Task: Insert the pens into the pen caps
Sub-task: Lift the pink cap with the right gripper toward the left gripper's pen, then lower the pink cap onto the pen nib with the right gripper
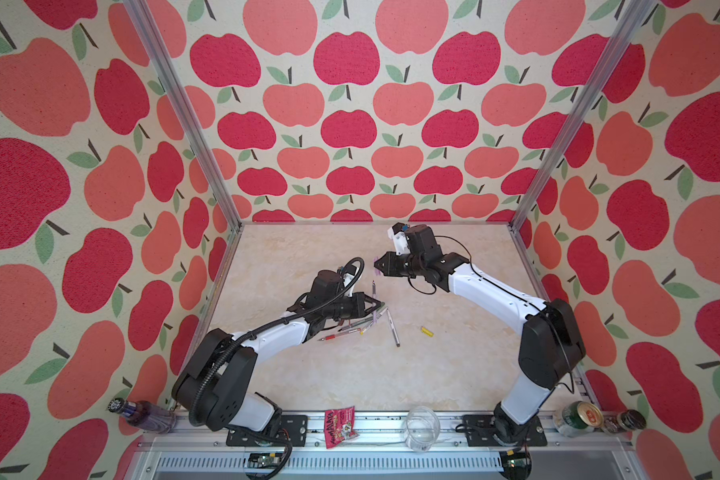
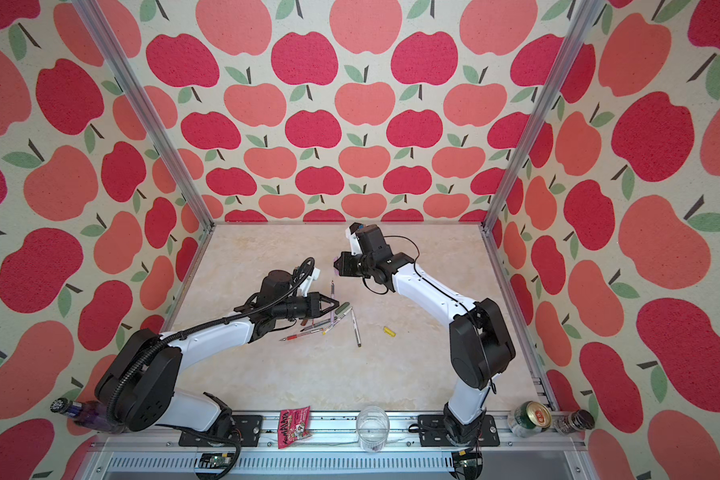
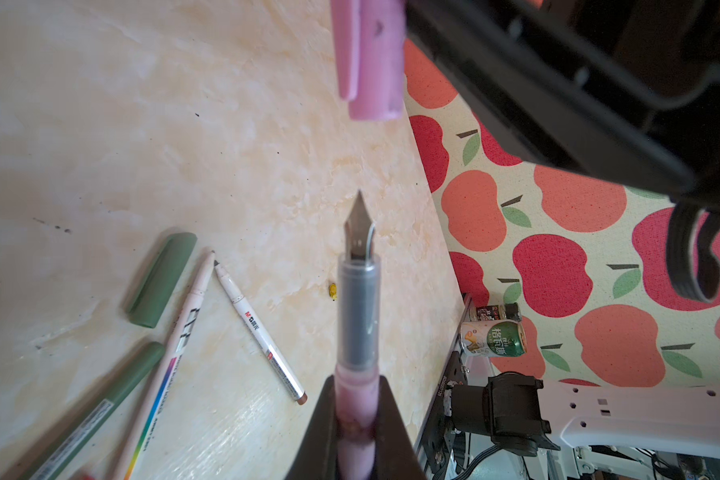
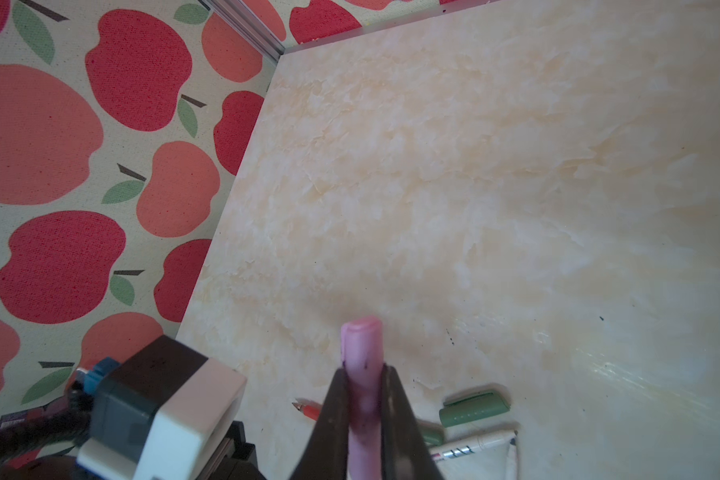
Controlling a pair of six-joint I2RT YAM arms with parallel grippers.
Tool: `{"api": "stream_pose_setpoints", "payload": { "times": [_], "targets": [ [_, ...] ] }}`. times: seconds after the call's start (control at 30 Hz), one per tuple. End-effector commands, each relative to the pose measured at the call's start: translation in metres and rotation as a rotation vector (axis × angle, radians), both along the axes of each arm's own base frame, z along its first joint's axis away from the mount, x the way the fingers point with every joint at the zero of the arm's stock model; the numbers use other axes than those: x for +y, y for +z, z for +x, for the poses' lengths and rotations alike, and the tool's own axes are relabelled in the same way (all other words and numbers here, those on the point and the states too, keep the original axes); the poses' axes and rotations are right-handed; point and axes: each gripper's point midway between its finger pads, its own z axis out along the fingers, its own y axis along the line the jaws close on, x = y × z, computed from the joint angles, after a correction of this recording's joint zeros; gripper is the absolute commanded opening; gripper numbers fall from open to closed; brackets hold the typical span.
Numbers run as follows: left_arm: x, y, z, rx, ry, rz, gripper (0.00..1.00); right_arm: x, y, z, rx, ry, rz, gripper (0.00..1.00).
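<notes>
While both arms meet above the middle of the table (image 1: pixel 308 374), the free space around them is wide: the far half of the top and the broad strip before the front rail (image 1: pixel 379 428) are bare, and only the metal posts (image 1: pixel 175 104) and the walls (image 1: pixel 350 124) close the sides. The left gripper (image 3: pixel 356 399) is pressed together on the lilac pen (image 3: pixel 358 316), which stands upright with its metal tip up. The right gripper (image 4: pixel 362 382) pinches the lilac cap (image 4: pixel 362 345) just above that tip; in the left wrist view the tip and the cap are near but apart. Under the left gripper lie, close together, the green cap (image 3: pixel 163 278), the green pen (image 3: pixel 113 395), a white pen with a rainbow stripe (image 3: pixel 179 345), a white pen with a brown end (image 3: pixel 262 328) and the red pen (image 4: pixel 310 410). The yellow cap (image 1: pixel 427 331) lies alone, to the right of them. On the front rail a clear cup (image 1: pixel 422 428) stands; what is in it I cannot tell. A snack packet (image 1: pixel 339 422) lies left of it, a can (image 1: pixel 576 417) and a small dark jar (image 1: pixel 628 420) are at the right corner, and a bottle (image 1: pixel 142 413) lies at the left corner. The table is pale, like marble; the walls carry red and pink apples.
</notes>
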Motion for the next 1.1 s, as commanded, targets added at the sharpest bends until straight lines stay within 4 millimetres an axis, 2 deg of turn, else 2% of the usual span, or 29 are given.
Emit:
{"api": "stream_pose_setpoints", "payload": {
  "times": [0.0,1.07],
  "targets": [
    [-0.007,0.013,0.010,-0.039,0.010,-0.026,0.00,-0.001,0.021,-0.004,-0.011,0.000,0.069,0.05],
    [-0.013,0.015,0.010,-0.048,0.001,-0.042,0.00,-0.001,0.010,-0.015,0.025,0.023,0.070,0.06]
  ]
}}
